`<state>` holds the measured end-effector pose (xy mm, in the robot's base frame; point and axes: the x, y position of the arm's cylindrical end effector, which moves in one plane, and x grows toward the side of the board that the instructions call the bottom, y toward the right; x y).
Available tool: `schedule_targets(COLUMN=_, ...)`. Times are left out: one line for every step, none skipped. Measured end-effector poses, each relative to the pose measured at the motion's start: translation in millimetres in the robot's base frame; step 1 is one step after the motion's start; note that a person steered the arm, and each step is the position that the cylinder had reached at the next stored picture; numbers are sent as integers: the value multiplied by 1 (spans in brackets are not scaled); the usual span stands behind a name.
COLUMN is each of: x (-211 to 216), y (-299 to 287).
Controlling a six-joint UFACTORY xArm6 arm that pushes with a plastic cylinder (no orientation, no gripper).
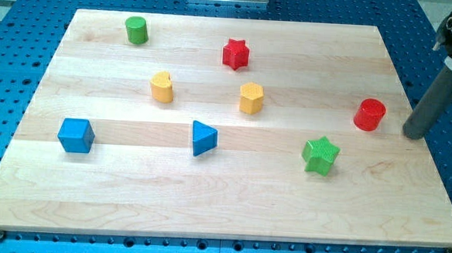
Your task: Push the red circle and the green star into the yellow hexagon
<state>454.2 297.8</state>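
- Board: one pale wooden board (pixel 221 211) lying on a blue perforated table (pixel 21 46).
- Blocks, eight in all: two red, two green, two yellow, two blue.
- Red: one red circle (pixel 370 115) near the board's right edge; one red star (pixel 235 54) toward the view's top, centre.
- Green: one green star (pixel 320 155) below and to the left of the red circle, apart from it; one green cylinder (pixel 136 30) at the top left.
- Yellow: one yellow hexagon (pixel 251 98) near the board's middle; one yellow heart (pixel 162 87) to its left.
- Blue: one blue cube (pixel 76 135) at the left; one blue triangle (pixel 204 138) lower centre.
- Arm: one dark rod, its tip (pixel 415 135) at the board's right edge, just right of the red circle and not touching it. The rod carries no gripper and holds nothing.
- Open room: bare wood lies between the red circle and the yellow hexagon, and between the green star and the hexagon. The bottom strip of the board holds no blocks.
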Motion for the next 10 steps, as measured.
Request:
schedule_targets(x=7, y=5)
schedule_targets(x=11, y=4)
schedule_targets(x=-31, y=-19)
schedule_targets(x=-36, y=-31)
schedule_targets(x=-36, y=-31)
schedule_targets(x=-36, y=-31)
schedule_targets(x=-35, y=-31)
schedule_targets(x=-23, y=-31)
schedule_targets(x=-16, y=-31)
schedule_targets(x=-18, y=-102)
